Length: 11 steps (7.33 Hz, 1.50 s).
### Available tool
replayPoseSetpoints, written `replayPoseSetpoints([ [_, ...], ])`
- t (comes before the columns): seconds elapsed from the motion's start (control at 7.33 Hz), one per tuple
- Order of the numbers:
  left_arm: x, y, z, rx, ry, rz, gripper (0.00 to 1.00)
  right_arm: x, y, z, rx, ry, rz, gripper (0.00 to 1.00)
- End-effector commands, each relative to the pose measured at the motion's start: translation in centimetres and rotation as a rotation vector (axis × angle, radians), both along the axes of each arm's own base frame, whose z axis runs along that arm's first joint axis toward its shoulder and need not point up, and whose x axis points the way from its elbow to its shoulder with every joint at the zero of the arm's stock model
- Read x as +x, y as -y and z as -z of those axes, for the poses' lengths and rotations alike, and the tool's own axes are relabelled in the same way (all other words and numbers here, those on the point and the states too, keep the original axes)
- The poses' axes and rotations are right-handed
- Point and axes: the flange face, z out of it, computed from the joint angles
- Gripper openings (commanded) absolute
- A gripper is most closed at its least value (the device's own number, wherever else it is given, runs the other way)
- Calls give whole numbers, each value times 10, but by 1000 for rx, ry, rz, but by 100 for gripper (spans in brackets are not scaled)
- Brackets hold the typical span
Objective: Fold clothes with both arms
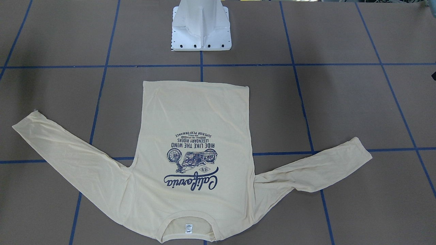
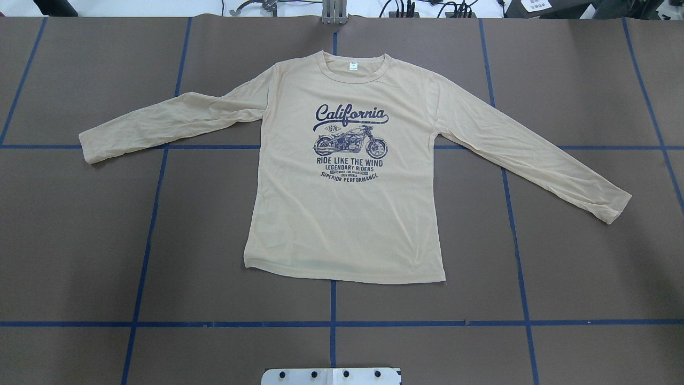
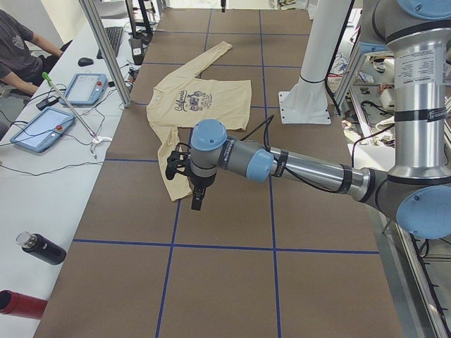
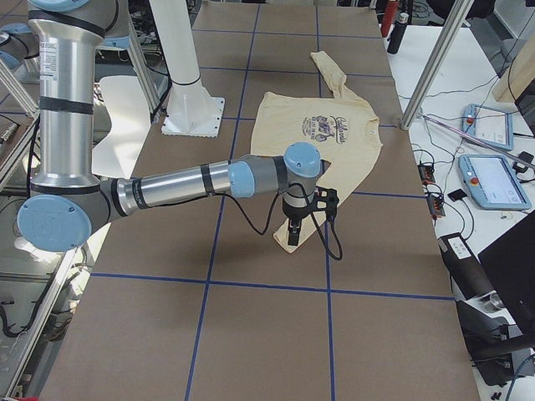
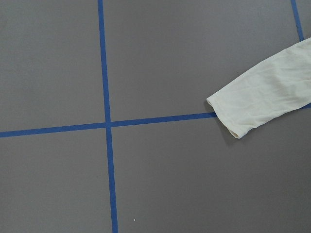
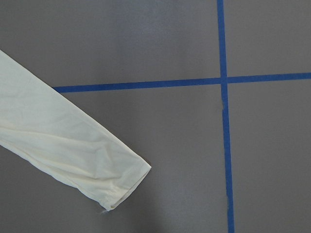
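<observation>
The clothes are one pale yellow long-sleeved T-shirt (image 2: 342, 214) lying flat, print up, with both sleeves spread out and the collar away from the robot's base. It also shows at T-shirt (image 1: 194, 112). My left arm (image 3: 296, 165) reaches out over the table, and its left gripper (image 3: 196, 204) points down near a sleeve cuff (image 5: 238, 116). My right arm (image 4: 184, 185) does the same, with the right gripper (image 4: 292, 241) above the other cuff (image 6: 116, 184). Only the side views show the grippers, so I cannot tell whether they are open or shut.
The brown table carries a grid of blue tape lines (image 2: 332, 323). The white pedestal base (image 1: 201, 27) stands at the robot's side. A side desk holds tablets (image 3: 42, 130), a black bottle (image 3: 42, 248) and a red one (image 3: 17, 303). A person (image 3: 17, 49) sits there.
</observation>
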Motion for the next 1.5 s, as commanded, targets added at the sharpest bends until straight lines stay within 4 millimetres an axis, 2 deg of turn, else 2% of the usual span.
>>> replayPoseSetpoints([
  [0.0,-17,-2,3,16,-13,27,100,1,-2,-7,-5,1,4,100],
  [0.14,-17,-7,18,34,-11,35,100,-1,-11,-13,4,38,7,100],
  [0.27,-17,-8,11,21,-13,34,100,-1,-20,-22,31,63,4,100],
  [0.55,-15,-10,6,11,-20,30,100,-10,-22,-26,39,81,23,100],
  [0.68,-12,-7,8,26,-25,18,100,-27,-23,-34,24,73,60,100],
  [0.82,-9,-8,14,49,-70,1,100,-41,-23,-53,-6,64,89,99],
  [0.96,-7,-9,11,33,-100,-8,100,-58,-19,-74,12,69,118,99],
  [1.23,-6,-7,9,35,-101,-10,100,-92,-10,-114,10,106,51,98],
  [1.36,-6,-8,9,42,-102,-9,100,-112,-13,-116,-16,117,-20,98],
])
